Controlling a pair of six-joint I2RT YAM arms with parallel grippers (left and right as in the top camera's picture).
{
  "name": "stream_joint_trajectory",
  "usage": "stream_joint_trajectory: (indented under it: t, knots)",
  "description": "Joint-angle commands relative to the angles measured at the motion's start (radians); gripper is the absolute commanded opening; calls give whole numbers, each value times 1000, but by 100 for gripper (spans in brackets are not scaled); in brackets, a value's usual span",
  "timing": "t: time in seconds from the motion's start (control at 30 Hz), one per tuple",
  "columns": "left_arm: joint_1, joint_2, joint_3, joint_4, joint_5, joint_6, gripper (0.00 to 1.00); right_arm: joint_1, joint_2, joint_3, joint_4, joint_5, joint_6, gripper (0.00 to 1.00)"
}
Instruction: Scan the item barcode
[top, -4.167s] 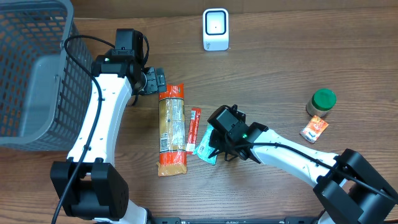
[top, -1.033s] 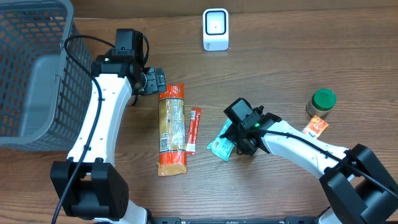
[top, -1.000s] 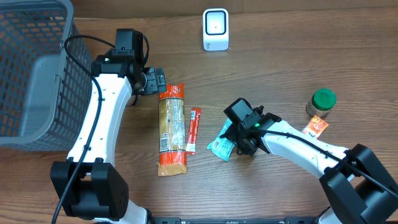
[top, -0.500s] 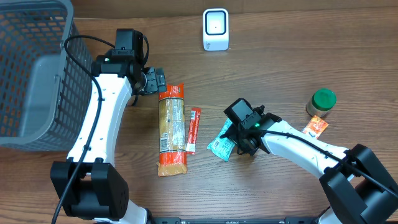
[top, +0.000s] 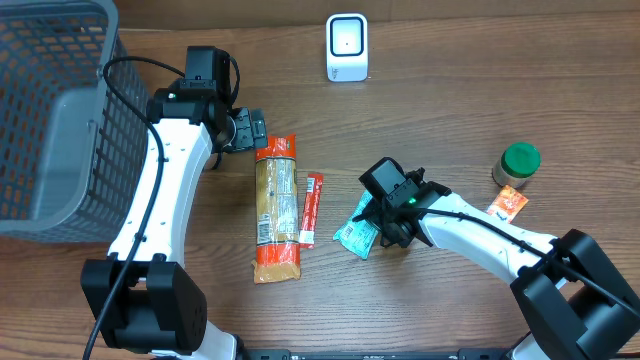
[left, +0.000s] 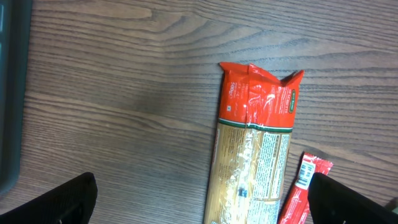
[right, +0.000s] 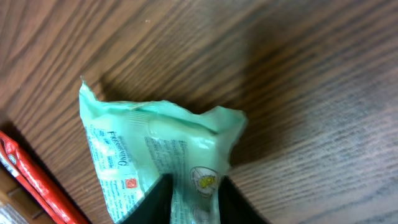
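Right wrist: the right gripper (right: 196, 198) is pinching the packet (right: 155, 137), which is lying crumpled between and just beyond its jaws.

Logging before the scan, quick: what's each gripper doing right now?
Left gripper: open, empty, near the pasta.
Right gripper: closed on the green packet.

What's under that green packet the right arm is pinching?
The wooden table shows around the packet, which is pinched in the right gripper. Nothing else peeks out from beneath it, but the spot directly under the packet and gripper is covered, so I can't see it.
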Motion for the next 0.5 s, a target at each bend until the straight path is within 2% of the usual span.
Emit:
stream_joint_trajectory:
  t: [0.0,0.1,0.47]
  knots:
    - [0,-12,15,0,-7,5,100,-5,24,-9,-6,16,4,10]
    - [0,-12,15,0,-7,5,100,-5,24,-9,-6,15,4,5]
    - [0,-12,15,0,-7,5,100,-5,24,-8,-7,-9,3,4]
